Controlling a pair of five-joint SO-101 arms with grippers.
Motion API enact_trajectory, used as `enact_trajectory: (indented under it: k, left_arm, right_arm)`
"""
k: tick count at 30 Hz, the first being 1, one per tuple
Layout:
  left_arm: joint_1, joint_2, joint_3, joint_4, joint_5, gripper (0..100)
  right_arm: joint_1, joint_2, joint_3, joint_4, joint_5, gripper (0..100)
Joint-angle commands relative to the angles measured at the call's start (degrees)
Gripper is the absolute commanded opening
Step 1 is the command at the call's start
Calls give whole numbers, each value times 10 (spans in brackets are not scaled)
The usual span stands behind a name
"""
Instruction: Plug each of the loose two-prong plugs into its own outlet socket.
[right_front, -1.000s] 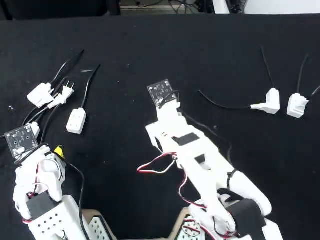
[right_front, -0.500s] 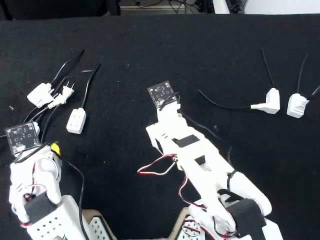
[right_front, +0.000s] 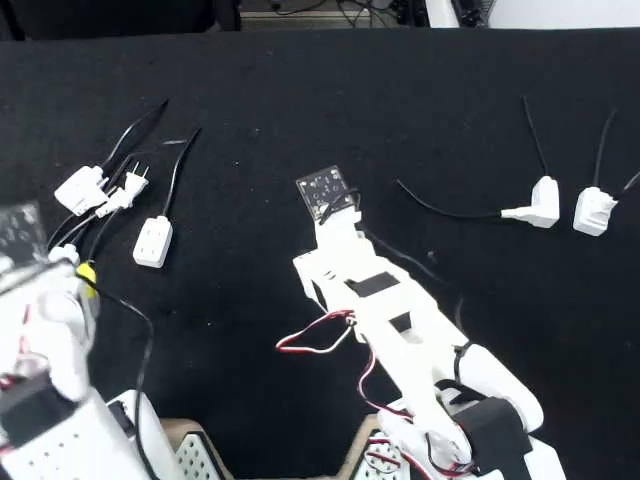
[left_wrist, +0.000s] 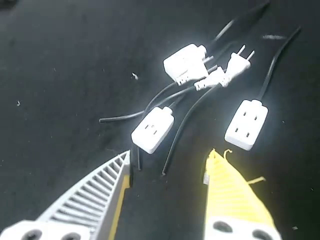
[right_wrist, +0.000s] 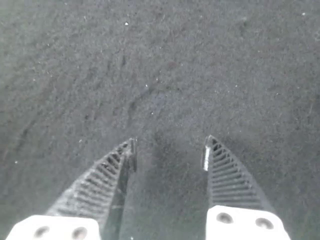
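Because the two-prong plug (right_front: 135, 180) is lying among crossed cords (left_wrist: 281, 56) at the left of the high view, the left claw (left_wrist: 170, 155), spread open, is risking to snag a cord and drag the sockets (left_wrist: 152, 129), while the right claw (right_wrist: 171, 142) is hovering spread too.

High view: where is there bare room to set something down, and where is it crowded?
Free: the far strip of the table, and the patch between the outlet socket and the right gripper. Crowded: the cord tangle beside that socket.
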Motion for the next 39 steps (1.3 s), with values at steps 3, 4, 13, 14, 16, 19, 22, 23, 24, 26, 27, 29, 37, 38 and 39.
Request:
enact_trajectory:
  k: [3, 4, 13, 14, 16, 19, 22, 23, 24, 26, 27, 29, 37, 38, 39]
  left_arm:
    - [-16, 174, -138, 6, -9, 245]
    - [-26, 188, -151, 4, -10, 248]
    - [-59, 375, -182, -55, -165, 251]
    - [-64, 401, -182, -55, -170, 251]
    - [-69, 454, -182, -60, -176, 251]
    - [-73, 526, -202, -69, -226, 251]
    - [-73, 589, -226, -91, -266, 248]
    - [-73, 609, -233, -97, -275, 247]
    - [-73, 629, -241, -101, -282, 246]
    - [-69, 668, -256, -107, -295, 246]
    - [-66, 687, -264, -114, -302, 246]
    - [-65, 724, -281, -129, -317, 246]
    - [-57, 856, -338, -185, -338, 246]
    - [-53, 869, -347, -184, -338, 246]
    - [-50, 880, -352, -182, -338, 246]
  right_arm:
    - [-11, -26, -3, -13, 3, 201]
    - [-11, -26, -3, -13, 3, 201]
    - [-11, -25, -1, -13, 3, 201]
    - [-11, -25, -1, -13, 3, 201]
    - [-11, -25, -1, -13, 3, 201]
    - [-11, -25, -1, -13, 3, 201]
    - [-11, -25, -1, -13, 3, 201]
    - [-11, -25, -1, -13, 3, 201]
    - [-11, -25, -1, -13, 3, 201]
    - [-11, -25, -1, -13, 3, 201]
    - [-11, -25, -1, -13, 3, 201]
    - [-11, -25, -1, -13, 3, 201]
    - [-11, -25, -1, -14, 3, 201]
    - [-11, -25, -1, -14, 3, 201]
    - [-11, -25, -1, -14, 3, 201]
